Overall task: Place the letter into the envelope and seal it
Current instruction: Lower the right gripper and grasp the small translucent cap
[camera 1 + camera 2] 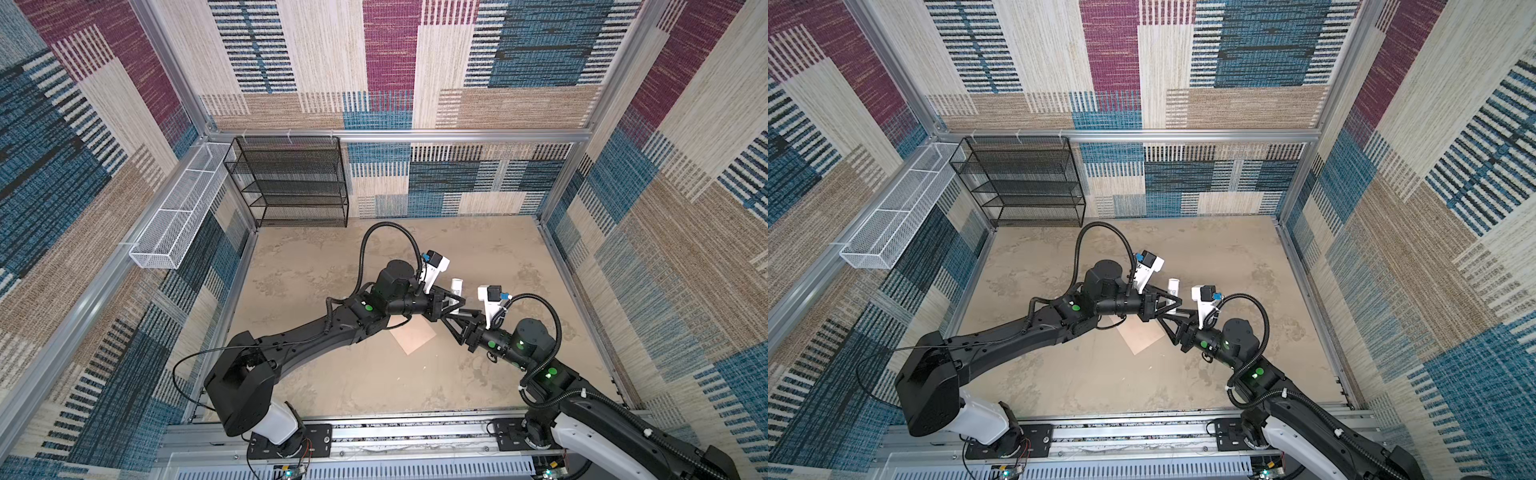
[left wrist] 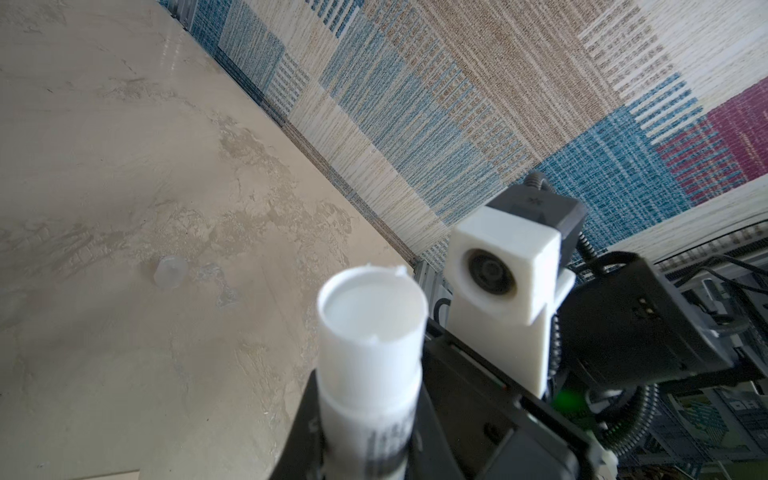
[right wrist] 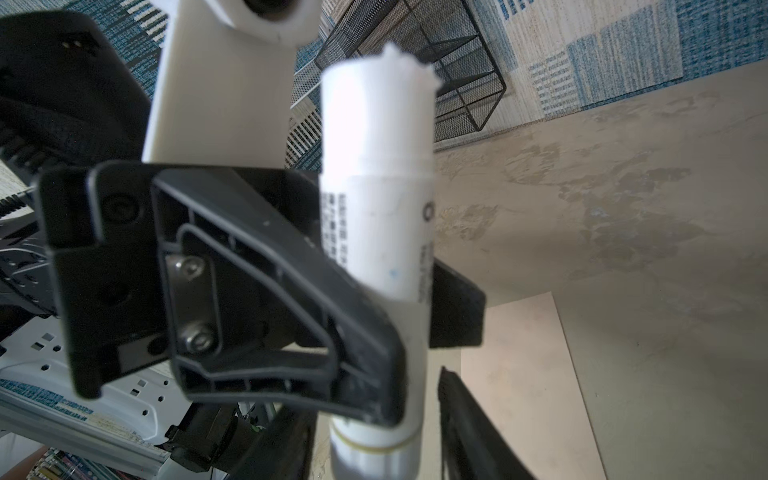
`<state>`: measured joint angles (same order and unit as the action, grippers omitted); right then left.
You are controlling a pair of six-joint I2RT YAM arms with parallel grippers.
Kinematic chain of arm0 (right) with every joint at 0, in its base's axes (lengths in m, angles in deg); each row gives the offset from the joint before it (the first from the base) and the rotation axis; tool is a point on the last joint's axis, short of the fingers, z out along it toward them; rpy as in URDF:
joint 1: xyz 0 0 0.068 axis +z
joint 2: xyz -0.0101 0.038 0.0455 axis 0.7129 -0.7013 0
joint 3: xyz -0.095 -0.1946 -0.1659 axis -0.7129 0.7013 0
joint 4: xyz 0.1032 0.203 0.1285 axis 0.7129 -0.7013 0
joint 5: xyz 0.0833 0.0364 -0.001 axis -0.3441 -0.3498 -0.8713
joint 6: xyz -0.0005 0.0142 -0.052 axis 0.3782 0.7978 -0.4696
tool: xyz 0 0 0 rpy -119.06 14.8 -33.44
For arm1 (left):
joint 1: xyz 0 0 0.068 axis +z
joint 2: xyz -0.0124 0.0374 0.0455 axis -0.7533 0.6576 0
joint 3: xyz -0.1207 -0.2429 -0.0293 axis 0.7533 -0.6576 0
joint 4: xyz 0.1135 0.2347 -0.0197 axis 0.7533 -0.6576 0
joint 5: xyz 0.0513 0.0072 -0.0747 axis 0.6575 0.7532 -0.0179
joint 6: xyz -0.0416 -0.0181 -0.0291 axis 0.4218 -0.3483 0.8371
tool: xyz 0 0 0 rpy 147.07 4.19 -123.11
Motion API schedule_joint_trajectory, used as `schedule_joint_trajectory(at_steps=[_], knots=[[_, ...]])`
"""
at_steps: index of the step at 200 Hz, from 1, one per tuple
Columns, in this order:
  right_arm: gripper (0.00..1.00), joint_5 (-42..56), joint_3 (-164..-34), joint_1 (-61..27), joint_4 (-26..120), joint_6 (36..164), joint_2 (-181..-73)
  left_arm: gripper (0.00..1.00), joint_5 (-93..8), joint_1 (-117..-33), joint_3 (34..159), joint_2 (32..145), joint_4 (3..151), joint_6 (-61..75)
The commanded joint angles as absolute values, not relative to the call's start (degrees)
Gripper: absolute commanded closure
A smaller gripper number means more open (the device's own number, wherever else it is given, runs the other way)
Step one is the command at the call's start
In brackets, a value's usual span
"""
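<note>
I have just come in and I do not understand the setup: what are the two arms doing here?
The left arm holds a white glue stick in its shut jaws, above the table. The right arm has its jaws on either side of the stick's lower end, apparently open. The stick is uncapped; a small clear cap lies on the table. The peach envelope lies flat below the arms. The letter is not in sight.

We find the middle crowded: the left claw (image 1: 457, 304), clamped on a glue stick (image 1: 456, 286), meets the right claw (image 1: 456, 315), its jaws apart, above the envelope (image 1: 415, 338). A black mesh rack (image 1: 291, 183) blocks the far-left corner. The near and right surface (image 1: 353, 374) offers passage.
</note>
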<state>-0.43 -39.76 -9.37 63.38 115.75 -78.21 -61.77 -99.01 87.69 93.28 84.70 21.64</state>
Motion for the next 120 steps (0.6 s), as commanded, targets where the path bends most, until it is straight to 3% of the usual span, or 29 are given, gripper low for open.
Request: schedule_joint_trajectory(at_steps=[1, 52, 79, 120], knots=[[0.4, 3.63, -41.19, -9.27, 57.21, 112.86, -77.21, 0.91, -58.22, -98.69, 88.04, 90.53, 80.01, 17.33], [0.38, 18.27, -48.79, -9.36, 38.14, 110.93, -80.54, 0.94, -49.79, -95.48, 85.71, 80.31, 62.31, 7.49], [0.39, 25.36, -57.95, -10.08, 26.21, 114.45, -92.35, 0.94, -48.29, -95.36, 81.52, 75.52, 58.16, 5.04], [0.4, 25.04, -71.5, -16.63, 13.84, 116.02, -108.41, 0.93, -50.28, -95.49, 71.0, 68.85, 60.58, 5.2]])
